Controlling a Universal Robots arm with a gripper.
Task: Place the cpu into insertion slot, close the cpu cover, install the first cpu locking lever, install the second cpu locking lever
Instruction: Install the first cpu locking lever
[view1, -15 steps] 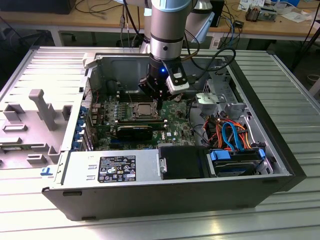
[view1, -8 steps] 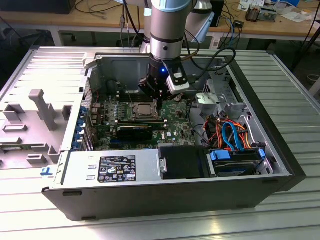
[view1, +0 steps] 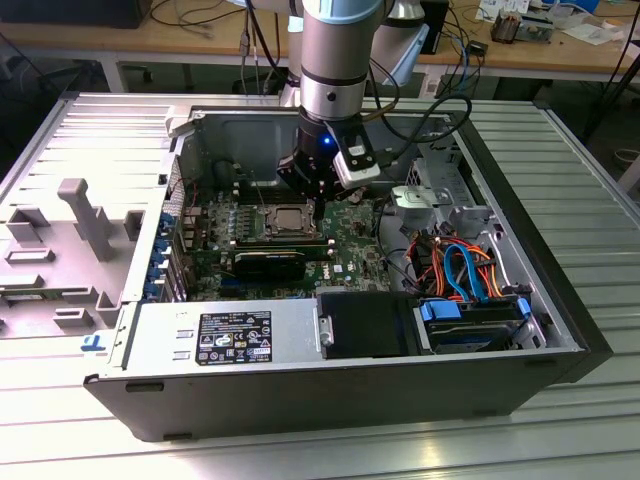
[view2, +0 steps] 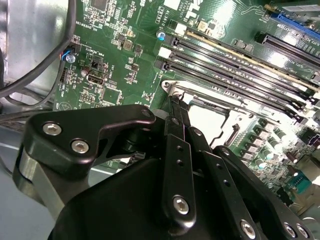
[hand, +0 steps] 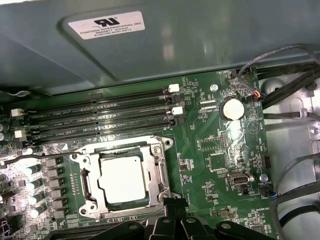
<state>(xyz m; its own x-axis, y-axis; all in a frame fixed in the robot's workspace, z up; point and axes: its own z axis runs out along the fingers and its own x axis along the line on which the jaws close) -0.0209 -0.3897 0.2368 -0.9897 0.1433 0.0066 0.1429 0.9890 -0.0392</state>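
The cpu (hand: 124, 180) already lies flat inside the insertion slot (hand: 90, 202), and the cpu cover (hand: 161, 167) is folded down around it, its square window framing the chip's dull silver top. Taking that socket as the landmark, the claw (hand: 172, 212) sits right at its edge, by a corner next to the long memory slots (hand: 100, 115), with its tips drawn together into a narrow point. In the second wrist view the fingertips (view2: 176, 107) reach down to the cover's rim near a corner screw; whether they pinch a thin lever wire there cannot be told. One locking lever (hand: 40, 157) runs as a thin wire along the socket's side nearest the memory slots, parallel to them, and its end lies right at the claw's tips. In the exterior view the claw (view1: 315, 205) hangs straight down over the motherboard (view1: 350, 235) inside the open computer case (view1: 300, 385) on the worktop (view1: 590, 220).
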